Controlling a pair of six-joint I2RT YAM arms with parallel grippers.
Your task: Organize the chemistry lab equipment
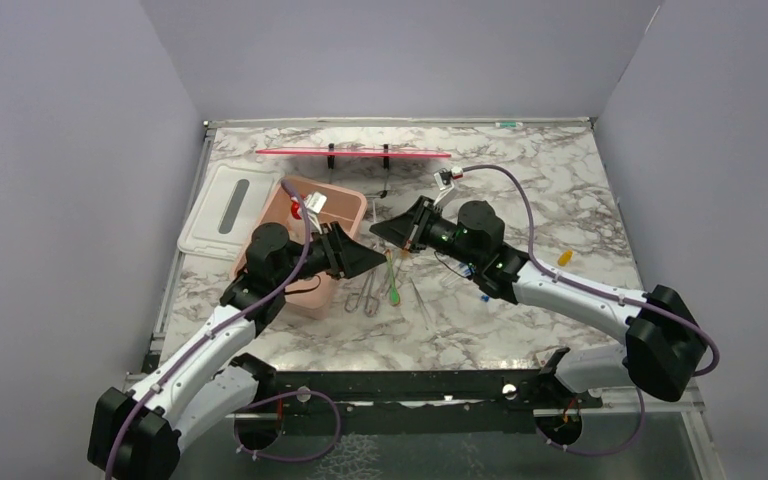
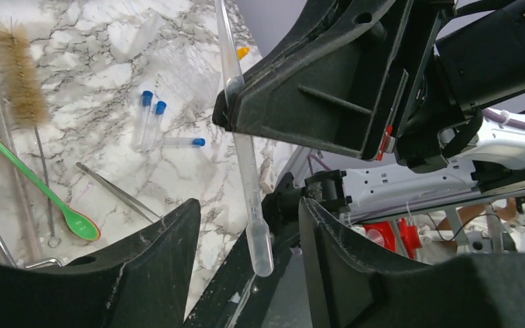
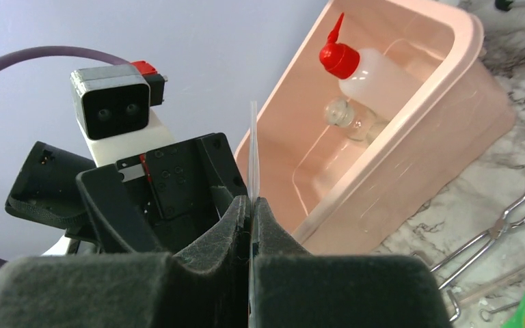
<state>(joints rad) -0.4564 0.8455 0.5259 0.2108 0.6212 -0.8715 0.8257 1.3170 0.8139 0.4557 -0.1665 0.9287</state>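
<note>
At frame centre, the right gripper (image 3: 251, 205) pinched a clear plastic pipette (image 2: 261, 246) in closed jaws above the desk (image 1: 560, 180), probably offering it to the left gripper (image 2: 246, 212), whose jaws were open.

The clear squeeze bottle (image 3: 376, 75) with red nozzle lies tilted inside the pink tub (image 3: 410, 143), with the glass vial (image 3: 345, 115) just beside it at 7 o'clock. Seen from the top, the metal tongs (image 1: 363, 296) and the green-handled tool (image 1: 392, 285) lie flat at 4 o'clock of the tub. 3 blue-capped tubes (image 2: 152, 123) lie at 3 o'clock of the brush (image 2: 19, 65). A clear pipette (image 2: 249, 178) is pinched in the right gripper (image 3: 251, 201).
</note>
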